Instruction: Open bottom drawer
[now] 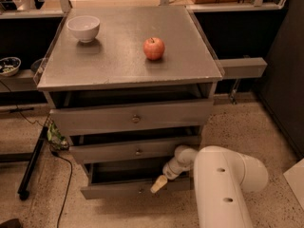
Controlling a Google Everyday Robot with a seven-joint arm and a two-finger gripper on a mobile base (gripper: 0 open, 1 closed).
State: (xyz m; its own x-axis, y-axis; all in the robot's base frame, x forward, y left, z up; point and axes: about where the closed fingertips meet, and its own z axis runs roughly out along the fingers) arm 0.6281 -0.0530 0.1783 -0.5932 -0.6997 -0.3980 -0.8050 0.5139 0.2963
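1. Sitting lowest in the grey cabinet (118,65), the bottom drawer (114,192) is standing partly out, its front projecting past the two drawers above.
2. The gripper (159,184) is resting against that front's upper edge, right of centre.
3. Whether the gripper is open or closed: cannot tell. It is gripping nothing.

Speckled terrazzo floor (247,127) under dim warm light, grey cabinet surface (118,65) mid-frame, dark shelving behind, grey ledge (242,68) at right, black stand leg (31,170) and cable (64,184) at left.
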